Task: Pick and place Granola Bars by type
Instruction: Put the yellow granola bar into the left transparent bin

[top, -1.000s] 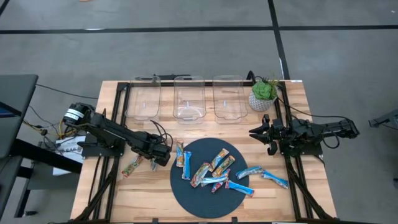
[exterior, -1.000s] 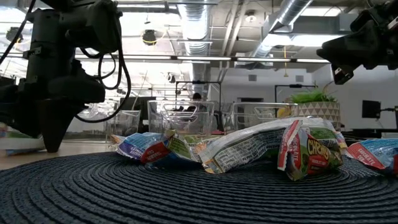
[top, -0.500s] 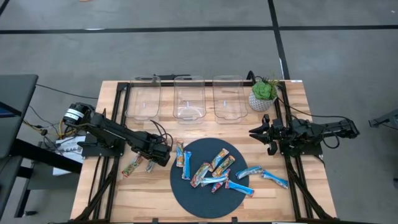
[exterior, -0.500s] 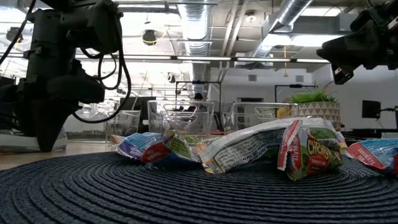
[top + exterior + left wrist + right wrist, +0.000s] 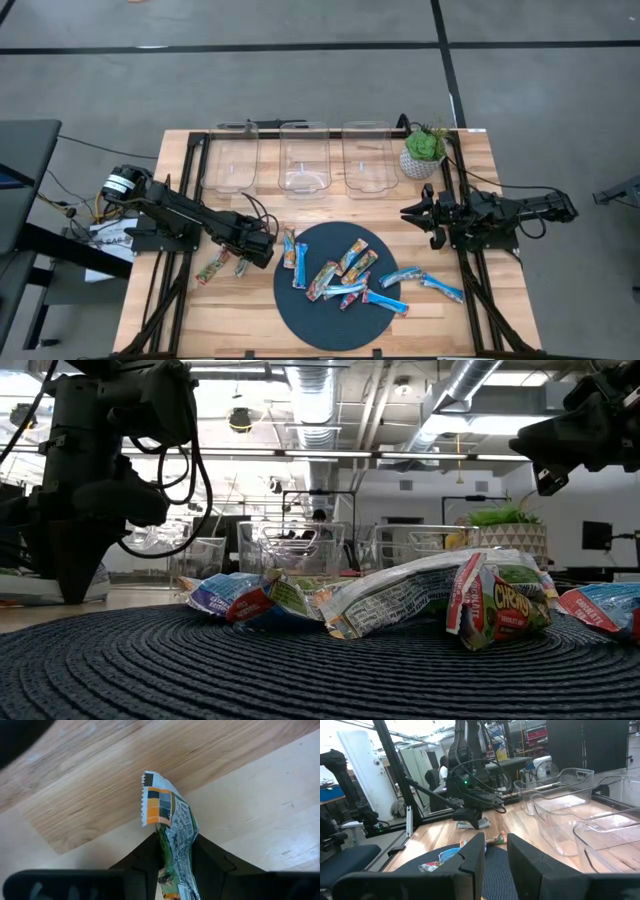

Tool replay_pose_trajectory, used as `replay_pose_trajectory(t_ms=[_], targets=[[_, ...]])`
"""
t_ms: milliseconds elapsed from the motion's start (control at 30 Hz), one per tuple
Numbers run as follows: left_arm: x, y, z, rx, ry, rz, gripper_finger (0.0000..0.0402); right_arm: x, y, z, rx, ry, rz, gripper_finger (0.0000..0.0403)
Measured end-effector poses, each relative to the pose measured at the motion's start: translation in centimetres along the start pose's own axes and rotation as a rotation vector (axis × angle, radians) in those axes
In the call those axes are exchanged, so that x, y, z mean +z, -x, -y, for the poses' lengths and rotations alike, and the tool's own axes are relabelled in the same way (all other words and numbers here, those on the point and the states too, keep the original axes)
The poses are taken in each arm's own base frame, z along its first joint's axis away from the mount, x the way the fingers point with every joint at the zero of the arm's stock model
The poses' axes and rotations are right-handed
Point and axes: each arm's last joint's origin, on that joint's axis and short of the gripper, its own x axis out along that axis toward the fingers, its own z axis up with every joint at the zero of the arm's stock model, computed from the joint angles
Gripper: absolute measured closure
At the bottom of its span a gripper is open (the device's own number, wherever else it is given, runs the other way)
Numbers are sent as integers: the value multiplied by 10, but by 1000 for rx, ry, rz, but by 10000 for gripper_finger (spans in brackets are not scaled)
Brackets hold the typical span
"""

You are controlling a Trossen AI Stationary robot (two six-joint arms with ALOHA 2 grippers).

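High view: we are counting three clear bins and about twelve granola bars; left gripper jaws pinching one multicoloured bar, right gripper jaws narrowly parted, holding nothing.

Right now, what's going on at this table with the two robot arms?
The left gripper has its fingers closed on a multicoloured granola bar lying on the wooden table, left of the round dark mat. The other granola bars lie scattered on and beside the mat. The three clear bins look empty. The right gripper waits over the table's right side, holding nothing.
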Motion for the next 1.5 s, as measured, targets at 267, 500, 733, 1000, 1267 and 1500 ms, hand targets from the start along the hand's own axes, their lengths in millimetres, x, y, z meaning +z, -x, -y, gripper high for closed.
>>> replay_pose_trajectory(t_ms=[267,500,733,1000,1267,1500], targets=[[0,0,1,-7,-4,2,312,0,0,0,0,0,0,326],[0,0,1,-13,-7,3,330,0,0,0,0,0,0,326],[0,0,2,-21,-12,4,335,0,0,0,0,0,0,326],[3,24,5,-143,-18,117,337,0,0,0,0,0,0,326],[6,55,1,-306,31,275,338,0,0,0,0,0,0,326],[15,86,-6,-483,108,446,338,0,0,0,0,0,0,326]])
